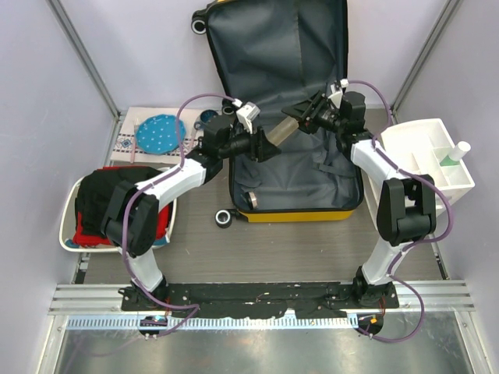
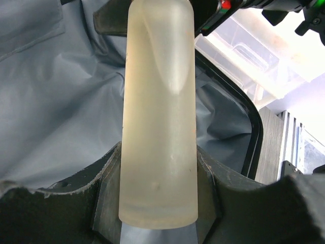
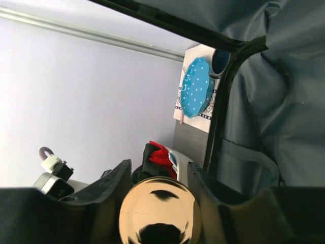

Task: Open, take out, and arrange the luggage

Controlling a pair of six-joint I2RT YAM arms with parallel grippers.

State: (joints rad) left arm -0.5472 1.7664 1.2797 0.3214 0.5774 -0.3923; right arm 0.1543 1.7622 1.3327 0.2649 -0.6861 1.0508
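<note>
Luggage (image 1: 300,179) is laid open mid-tabletop (image 1: 312,249), with the lid raised against the back wall. A frosted bottle (image 1: 285,128) is held tilted above the grey lining. The left pincer (image 1: 270,144) is clamped on its lower end. The right pincer (image 1: 302,117) is closed round its upper, shiny end.

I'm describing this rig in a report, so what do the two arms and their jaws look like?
The left arm and right arm match: white link shells, black joint housings, and a purple cable looping outside each from base to wrist. The jaws are matte black, broad, with angled inner faces.
</note>
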